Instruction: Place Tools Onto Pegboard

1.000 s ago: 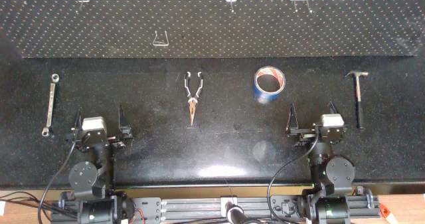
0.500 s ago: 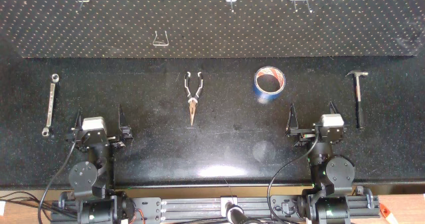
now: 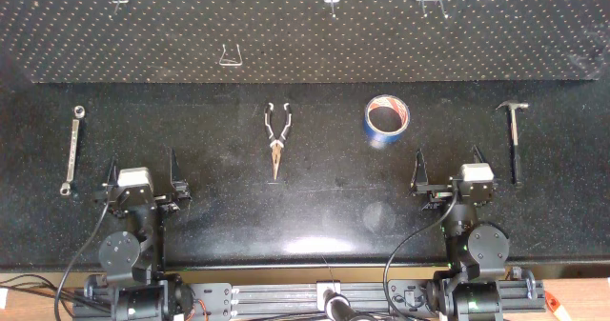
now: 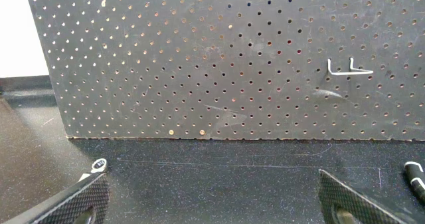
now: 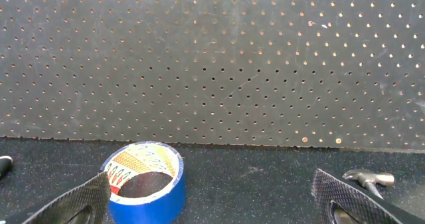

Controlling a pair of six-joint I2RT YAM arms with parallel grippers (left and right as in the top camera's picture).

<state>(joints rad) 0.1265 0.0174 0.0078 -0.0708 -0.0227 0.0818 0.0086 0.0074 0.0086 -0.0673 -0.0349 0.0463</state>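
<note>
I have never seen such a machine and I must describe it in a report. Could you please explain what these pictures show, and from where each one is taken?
These are two robot arms, the left arm and the right arm, standing at a black table. One picture looks down from above. The other two come from a camera on each arm's wrist, facing the pegboard. On the table lie a wrench, pliers, a roll of blue tape and a hammer. Both pairs of jaws are open and hold nothing.
</note>
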